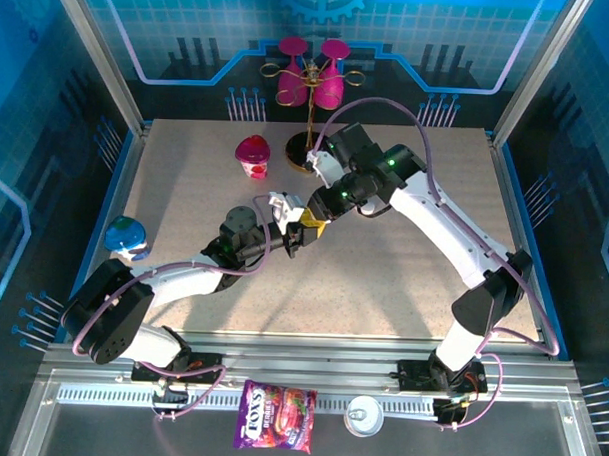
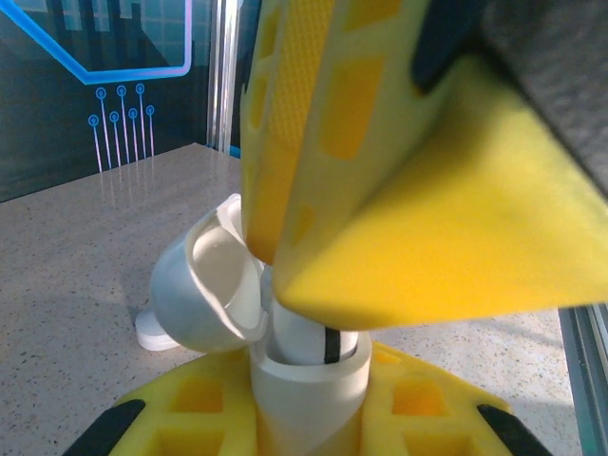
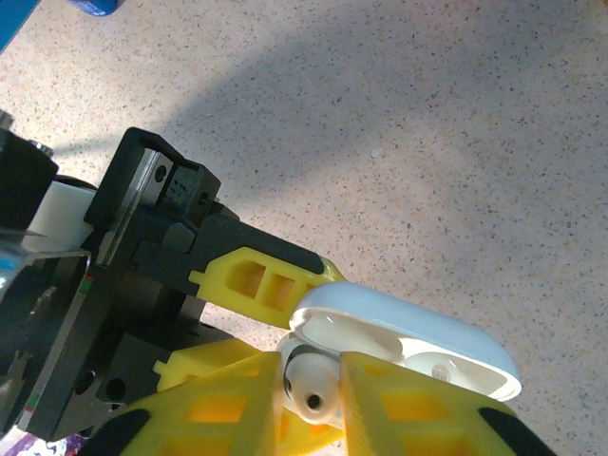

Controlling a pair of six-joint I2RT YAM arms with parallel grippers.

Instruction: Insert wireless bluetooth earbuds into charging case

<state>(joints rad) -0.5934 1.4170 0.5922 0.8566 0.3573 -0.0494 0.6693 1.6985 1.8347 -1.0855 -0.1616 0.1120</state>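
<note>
My left gripper (image 1: 287, 237) (image 2: 309, 404) is shut on the body of the white charging case (image 2: 309, 385), holding it upright above the table. The case's lid (image 2: 204, 285) (image 3: 408, 332) hangs open. My right gripper (image 1: 317, 205) (image 3: 312, 380) comes down from above and is shut on a white earbud (image 3: 312, 391). That earbud (image 2: 309, 337) sits partly inside the case's opening, a dark band showing on it. The right fingers (image 2: 427, 190) hide most of the case's top in the left wrist view.
A pink cup (image 1: 253, 154) and a gold stand with pink glasses (image 1: 312, 83) stand at the back. A blue and white object (image 1: 127, 237) sits at the left edge. A low white piece (image 2: 152, 332) lies on the table behind the case. A candy bag (image 1: 275, 415) lies by the arm bases.
</note>
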